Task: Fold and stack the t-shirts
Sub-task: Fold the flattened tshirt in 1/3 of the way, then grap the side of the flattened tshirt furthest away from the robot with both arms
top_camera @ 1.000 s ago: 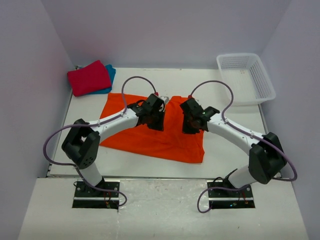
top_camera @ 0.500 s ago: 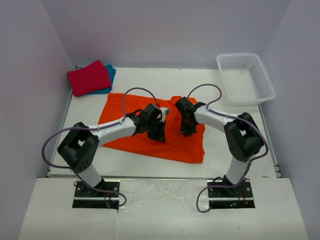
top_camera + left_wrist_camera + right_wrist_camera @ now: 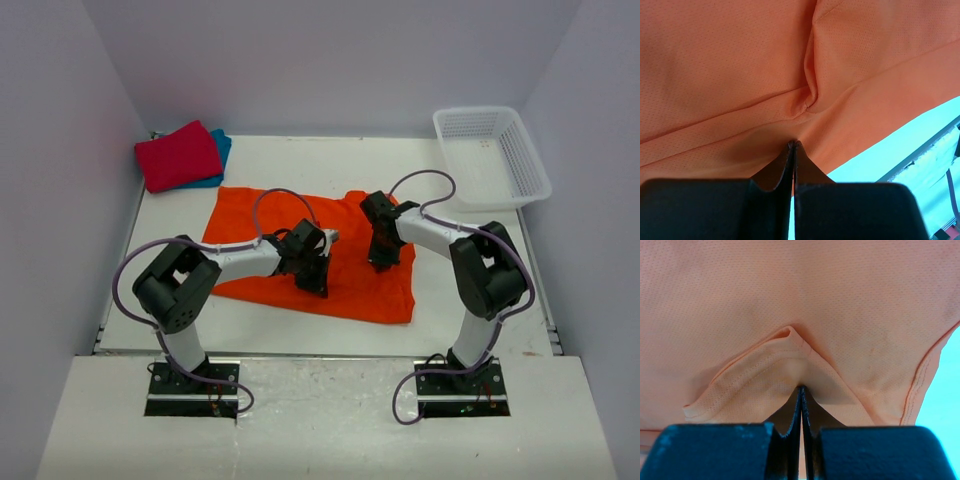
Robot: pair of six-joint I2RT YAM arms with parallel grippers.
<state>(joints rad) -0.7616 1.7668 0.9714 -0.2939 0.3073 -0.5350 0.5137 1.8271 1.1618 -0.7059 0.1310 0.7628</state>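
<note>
The bright orange t-shirt (image 3: 250, 215) lies spread across the middle of the table. My left gripper (image 3: 316, 280) is low over its near middle, shut on a pinch of the orange cloth (image 3: 740, 60), jaw tips together (image 3: 794, 144). My right gripper (image 3: 383, 260) is over the shirt's right part, shut on a raised fold with a hem in the orange cloth (image 3: 790, 290), tips together (image 3: 801, 388). The crimson red t-shirt (image 3: 178, 155) lies folded at the far left on top of the teal blue t-shirt (image 3: 222, 148), which only shows at its right edge.
A white lattice basket (image 3: 522, 160) stands at the far right corner. Grey walls close in the table on the left, back and right. The table's near edge (image 3: 920, 150) shows close beyond the shirt's hem in the left wrist view.
The left gripper has moved down and towards the near edge, the right mostly straight down, both with orange cloth pinched. The right arm's elbow has folded in closer.
</note>
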